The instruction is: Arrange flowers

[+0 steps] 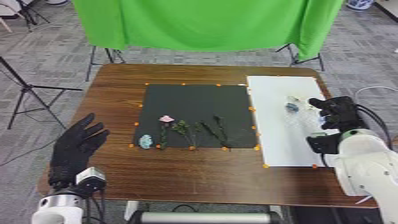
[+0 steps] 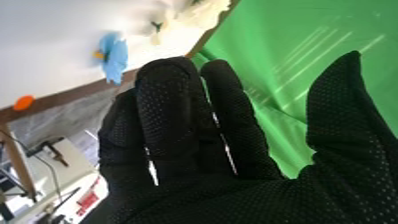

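Here's my right hand [image 1: 338,119], over the right side of the white sheet [image 1: 282,147], fingers extended, thumb spread apart. The blue flower [image 1: 292,107] lies on that sheet near pale flowers [image 2: 202,16]. Over on the black mat [image 1: 197,100], I see the pink flower [image 1: 166,119], a light blue flower [image 1: 146,141] and green stems [image 1: 182,128]. My left hand [image 1: 71,147] is at the table's [image 1: 178,175] left side, fingers straight.

Flowers [image 1: 166,119] on mat [image 1: 197,99], sheet [image 1: 284,147] right of mat
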